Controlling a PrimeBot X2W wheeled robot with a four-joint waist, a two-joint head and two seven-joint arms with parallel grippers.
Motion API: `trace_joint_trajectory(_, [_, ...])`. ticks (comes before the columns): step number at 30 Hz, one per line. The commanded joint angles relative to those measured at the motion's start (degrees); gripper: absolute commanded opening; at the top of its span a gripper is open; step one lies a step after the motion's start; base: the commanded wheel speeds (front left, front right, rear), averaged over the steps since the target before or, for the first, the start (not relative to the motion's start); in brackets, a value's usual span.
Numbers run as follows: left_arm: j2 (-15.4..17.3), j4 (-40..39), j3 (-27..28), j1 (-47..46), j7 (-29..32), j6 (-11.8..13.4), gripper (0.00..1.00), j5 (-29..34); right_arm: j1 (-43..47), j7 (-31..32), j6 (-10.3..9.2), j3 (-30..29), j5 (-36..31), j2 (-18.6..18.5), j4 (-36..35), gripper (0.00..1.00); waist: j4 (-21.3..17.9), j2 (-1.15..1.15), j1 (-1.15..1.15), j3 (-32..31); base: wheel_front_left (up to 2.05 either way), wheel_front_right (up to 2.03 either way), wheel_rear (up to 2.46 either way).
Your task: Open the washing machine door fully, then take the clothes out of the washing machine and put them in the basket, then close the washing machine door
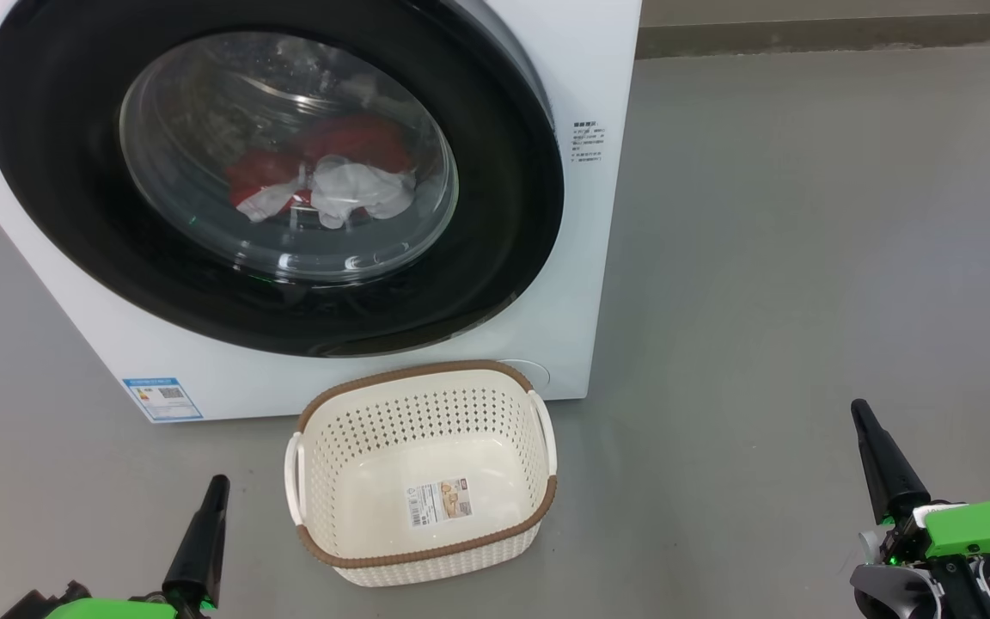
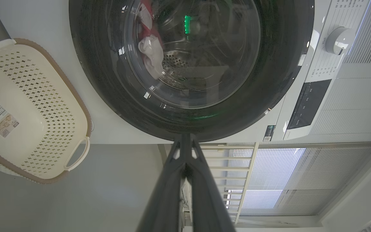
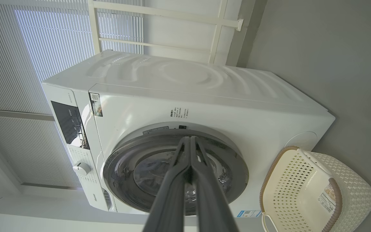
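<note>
White washing machine (image 1: 598,215) is seen on the grey floor, its black-rimmed washing machine door (image 1: 57,172) not yet opened. Just in front, the cream basket (image 1: 426,374) is left empty. Red-and-white clothes (image 1: 349,142) are seen behind the glass, inside the drum. The left claw (image 2: 185,141) and right claw (image 3: 190,140) are pressed together, empty. Every step is judged undone.

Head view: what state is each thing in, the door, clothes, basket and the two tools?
washing machine door: shut.
clothes: heaped inside the washing machine, behind the door.
basket: upright, empty.
left tool: shut, holding nothing.
right tool: shut, holding nothing.
</note>
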Motion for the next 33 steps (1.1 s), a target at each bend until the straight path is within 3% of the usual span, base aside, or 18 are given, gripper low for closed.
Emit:
trace_joint_trajectory(1, [0.59,-1.50,2.02,-2.38,0.17,-0.39,0.00,0.64,-2.40,0.32,0.02,1.27,-0.05,-0.70,-1.53,0.00,0.00,0.00,0.00,0.00,0.00,0.00,0.00])
trace_joint_trajectory(29, [0.59,-1.50,2.02,-2.38,0.17,-0.39,0.00,0.64,-2.40,0.32,0.02,1.27,-0.05,-0.70,-1.53,0.00,0.00,0.00,0.00,0.00,0.00,0.00,0.00])
trace_joint_trajectory(30, [0.00,0.00,0.00,0.00,0.00,0.00,1.00,0.00,0.00,0.00,0.00,0.00,0.00,0.00,0.00,1.00,0.00,0.00,0.00,0.00,0.00,0.00,0.00])
trace_joint_trajectory(33, [-0.33,1.71,-0.25,0.76,0.00,0.02,1.00,-0.02,0.79,-0.04,0.00,0.08,0.00,0.61,1.78,1.00,0.00,0.00,0.00,0.00,0.00,0.00,0.00])
